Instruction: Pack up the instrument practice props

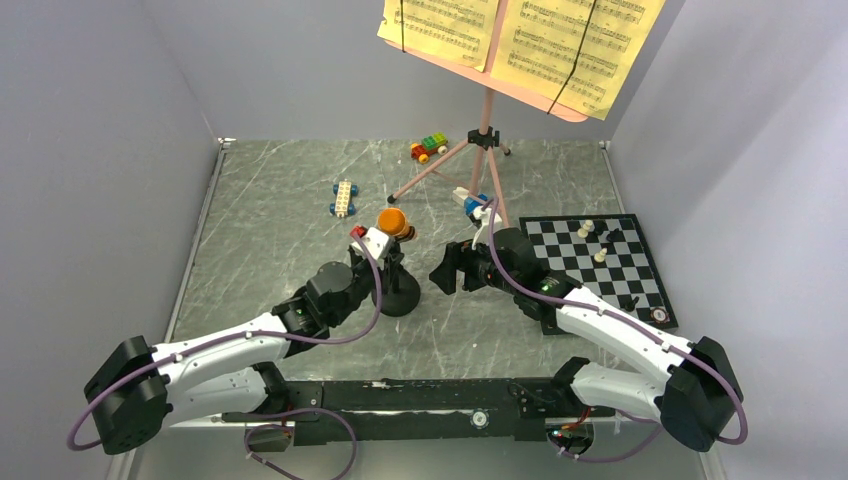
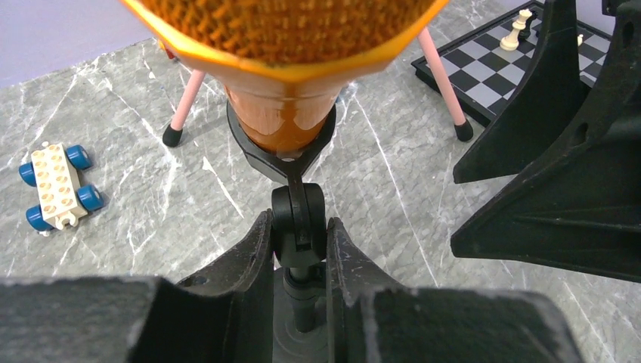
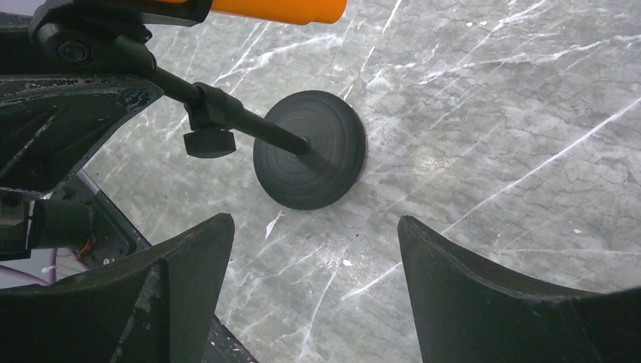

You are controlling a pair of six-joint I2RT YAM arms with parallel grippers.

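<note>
Orange microphone (image 2: 283, 91) in mic stand (image 3: 310, 151); left gripper (image 2: 298, 243) clamps stand.

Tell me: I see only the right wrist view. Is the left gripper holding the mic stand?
Observer: Yes. In the left wrist view the left gripper is shut on the mic stand, at its joint under the clip.
Operator: And the orange microphone?
Observer: The orange microphone sits in that clip, its mesh head toward the left wrist camera.
Operator: And the music stand?
Observer: The pink music stand stands upright at the far side, yellow sheet music on it.
</note>
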